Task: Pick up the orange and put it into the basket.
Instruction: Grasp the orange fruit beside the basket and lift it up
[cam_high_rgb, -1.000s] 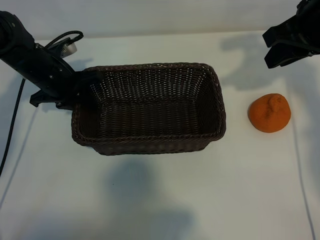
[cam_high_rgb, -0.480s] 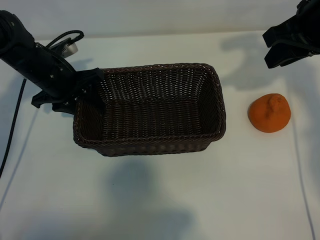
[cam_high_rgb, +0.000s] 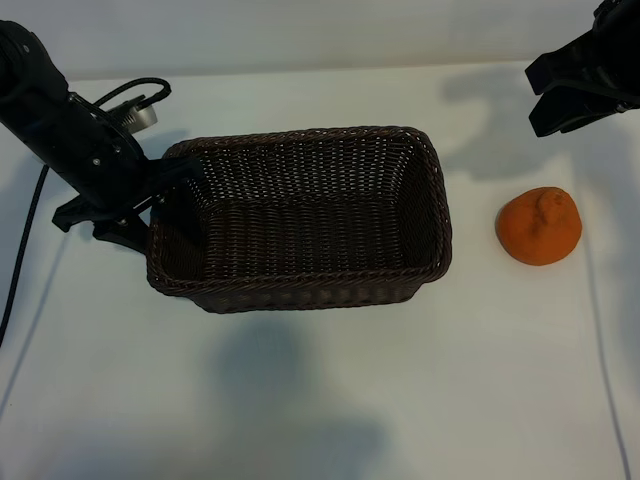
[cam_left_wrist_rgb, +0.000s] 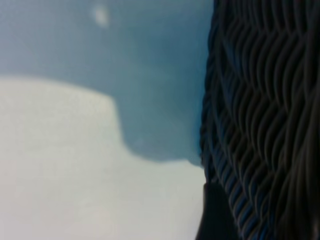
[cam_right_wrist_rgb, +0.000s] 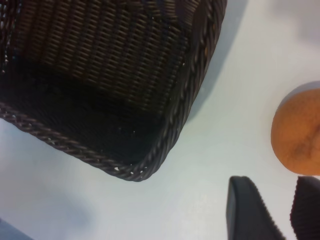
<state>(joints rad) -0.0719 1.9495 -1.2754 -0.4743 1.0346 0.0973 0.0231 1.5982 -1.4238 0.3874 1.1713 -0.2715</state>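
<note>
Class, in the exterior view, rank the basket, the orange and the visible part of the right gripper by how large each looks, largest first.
1. The basket, clearly largest.
2 and 3. The orange and the visible part of the right gripper look alike in size, and the gripper is cut off by the picture's edge, so no ranking between them.

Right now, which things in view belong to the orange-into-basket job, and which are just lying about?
Part of the job:
- orange, on the table right of the basket
- basket, nothing in it
- left gripper, at the basket's left end
- right gripper, above the orange

Just lying about:
- nothing; the black cable along the table's left side is part of the left arm
</note>
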